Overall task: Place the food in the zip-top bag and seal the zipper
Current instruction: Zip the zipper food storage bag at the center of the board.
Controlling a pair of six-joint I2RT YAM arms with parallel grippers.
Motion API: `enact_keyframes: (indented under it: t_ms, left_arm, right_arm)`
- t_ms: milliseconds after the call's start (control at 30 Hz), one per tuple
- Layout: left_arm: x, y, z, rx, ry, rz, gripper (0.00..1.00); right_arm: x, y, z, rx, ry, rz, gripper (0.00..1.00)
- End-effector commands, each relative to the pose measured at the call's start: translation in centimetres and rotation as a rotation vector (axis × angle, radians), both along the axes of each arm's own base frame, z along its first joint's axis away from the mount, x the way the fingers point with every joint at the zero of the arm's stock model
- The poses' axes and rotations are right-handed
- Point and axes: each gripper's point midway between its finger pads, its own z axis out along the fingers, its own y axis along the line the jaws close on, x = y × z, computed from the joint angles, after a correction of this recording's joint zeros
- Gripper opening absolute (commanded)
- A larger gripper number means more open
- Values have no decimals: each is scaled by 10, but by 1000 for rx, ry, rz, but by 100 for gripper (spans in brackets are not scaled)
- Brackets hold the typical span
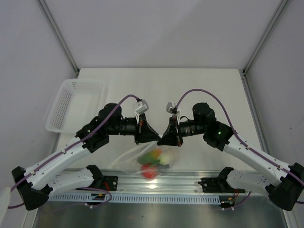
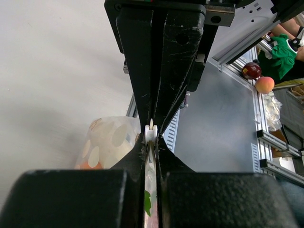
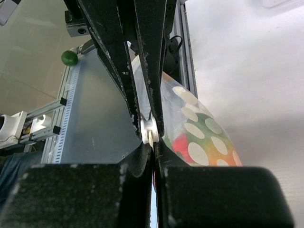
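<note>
Item one, the table (image 1: 204, 90): pale, seen whole only from the top camera, with a white perforated basket (image 1: 71, 102) at its far left and an aluminium rail (image 1: 190, 181) along the near edge. Item two, my two arms meet at mid-table. My left gripper (image 1: 154, 137) and my right gripper (image 1: 166, 138) are nose to nose and touching. Item three, the zip-top bag (image 1: 130, 161) sits just on the near side of the grippers. Its upper edge is raised to them and its body spreads toward the rail, with the long axis running left to right. The top view shows the bag as clear film only. The wrist views show large white dots printed on it (image 2: 111, 140) (image 3: 199, 137). Item four, the food is inside the bag: a red piece (image 1: 149, 173), a green piece (image 1: 151, 156) and a white piece (image 1: 166, 159), bunched together. The right wrist camera sees red and green through the film, while the left sees a trace of orange. Item five, grip: from each wrist my left gripper (image 2: 151, 142) and my right gripper (image 3: 152, 142) stand clamped on the bag's edge, with film between the pads. A small white part (image 2: 150, 133) (image 3: 149, 132) sits at the tips, and I cannot tell what it is.
</note>
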Motion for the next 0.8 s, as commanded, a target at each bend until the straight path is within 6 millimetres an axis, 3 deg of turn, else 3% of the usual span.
enact_keyframes:
  t_ms: [0, 133, 167, 267, 767]
  left_arm:
    - [3, -2, 10, -30, -12, -3, 0]
    - [3, 0, 4, -8, -2, 5, 0]
    - [3, 1, 3, -5, 0, 8, 1]
    - [4, 4, -1, 15, 3, 20, 1]
    - [1, 20, -18, 56, 21, 51, 1]
  right_arm:
    - [0, 1, 11, 45, -56, -9, 0]
    - [8, 1, 17, 88, -59, -72, 0]
    - [9, 3, 29, 139, -72, -77, 0]
    - [9, 6, 36, 189, -55, -80, 0]
    - [32, -3, 39, 222, -21, -167, 0]
